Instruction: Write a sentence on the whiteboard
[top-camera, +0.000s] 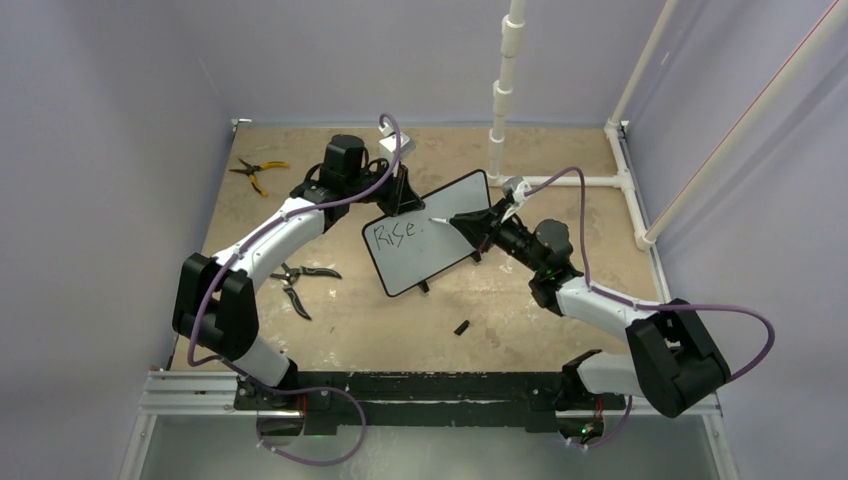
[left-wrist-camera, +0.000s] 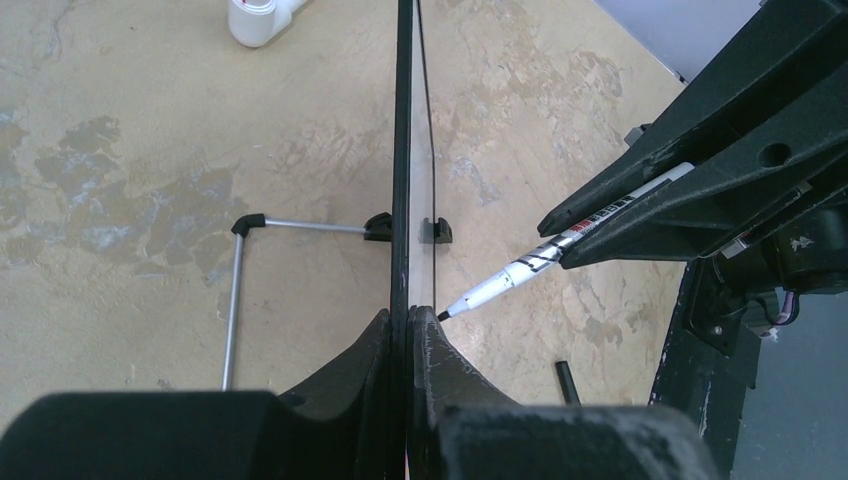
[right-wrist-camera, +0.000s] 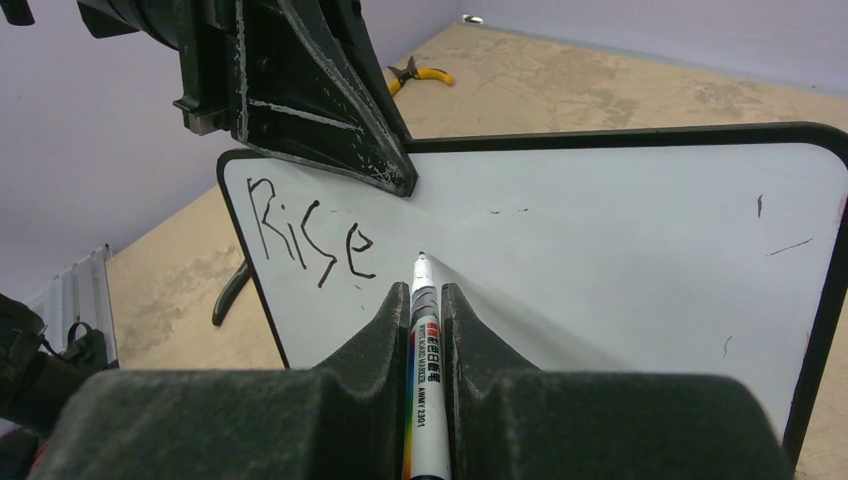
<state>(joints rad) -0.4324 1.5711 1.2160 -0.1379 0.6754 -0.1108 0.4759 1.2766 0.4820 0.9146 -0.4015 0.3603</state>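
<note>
The whiteboard (top-camera: 432, 235) stands upright on the table, black-framed, with "Rise" (right-wrist-camera: 310, 235) written in black at its upper left. That word is all of the sentence on the board. My left gripper (left-wrist-camera: 411, 312) is shut on the whiteboard's top edge (left-wrist-camera: 404, 150), pinching the frame from above. In my right gripper (right-wrist-camera: 426, 290), shut on it, is a white marker (right-wrist-camera: 428, 370). Its tip (right-wrist-camera: 421, 260) points at the board just right of the "e", at or very near the surface. The marker (left-wrist-camera: 520, 265) also shows in the left wrist view, tip close to the left fingers.
Yellow-handled pliers (top-camera: 256, 172) lie at the far left of the table and black-handled pliers (top-camera: 300, 280) lie left of the board. A small black cap (top-camera: 462, 327) lies in front. White pipes (top-camera: 505, 75) rise at the back right. The board's wire stand (left-wrist-camera: 238, 290) reaches behind it.
</note>
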